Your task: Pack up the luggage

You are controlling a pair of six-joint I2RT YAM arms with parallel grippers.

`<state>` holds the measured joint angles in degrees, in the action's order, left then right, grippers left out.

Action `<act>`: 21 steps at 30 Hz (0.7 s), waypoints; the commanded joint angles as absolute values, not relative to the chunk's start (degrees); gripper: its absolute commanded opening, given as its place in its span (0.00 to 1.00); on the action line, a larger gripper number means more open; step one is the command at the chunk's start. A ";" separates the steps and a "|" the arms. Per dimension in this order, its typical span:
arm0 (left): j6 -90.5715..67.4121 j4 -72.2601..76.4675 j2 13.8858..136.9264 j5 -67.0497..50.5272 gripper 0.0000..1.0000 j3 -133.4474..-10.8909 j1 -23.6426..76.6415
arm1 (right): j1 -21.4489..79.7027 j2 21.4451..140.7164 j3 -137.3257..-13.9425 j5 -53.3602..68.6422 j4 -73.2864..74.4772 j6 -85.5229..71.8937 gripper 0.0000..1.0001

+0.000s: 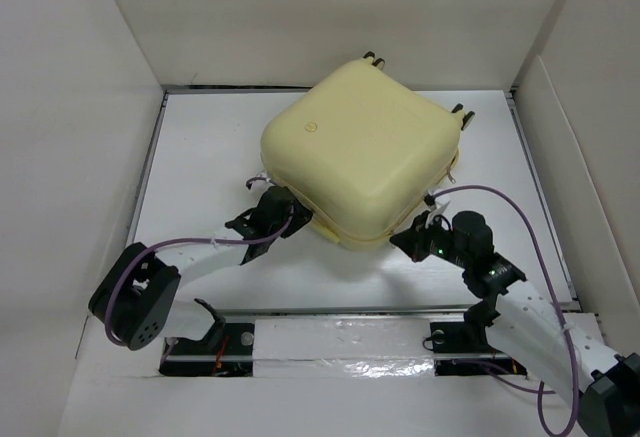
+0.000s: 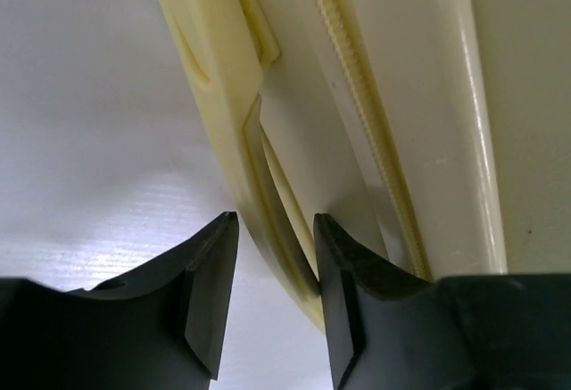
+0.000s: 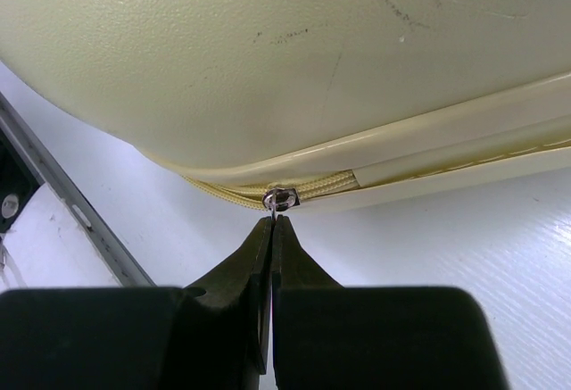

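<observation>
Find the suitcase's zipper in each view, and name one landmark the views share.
Top external: the zipper runs along the luggage's near edge.
Left wrist: zipper teeth, upper centre, beyond the left gripper.
Right wrist: centre, its slider at the right gripper's shut tips.
Shared landmark: the white table.

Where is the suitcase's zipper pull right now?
In the right wrist view, the zipper pull sits on the suitcase seam at its near corner, pinched by the shut right gripper.
</observation>
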<state>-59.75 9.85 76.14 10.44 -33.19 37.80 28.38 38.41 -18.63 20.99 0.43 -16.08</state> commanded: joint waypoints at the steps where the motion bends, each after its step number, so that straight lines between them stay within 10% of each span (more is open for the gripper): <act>1: -61.70 20.38 76.64 17.83 0.36 -31.74 37.18 | 30.15 35.51 -19.86 26.28 -9.67 -17.75 0.00; 7: -59.42 25.31 82.08 18.99 0.00 -31.29 37.18 | 30.15 35.51 -19.34 22.15 -11.41 -17.75 0.00; 21: -58.17 33.13 68.74 17.23 0.00 -11.00 43.76 | 23.38 57.38 -34.52 31.46 -25.75 -18.11 0.00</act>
<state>-62.65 37.17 72.77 19.18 -16.56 39.75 24.56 54.48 -24.38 32.08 -7.25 -18.46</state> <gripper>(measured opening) 0.219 0.027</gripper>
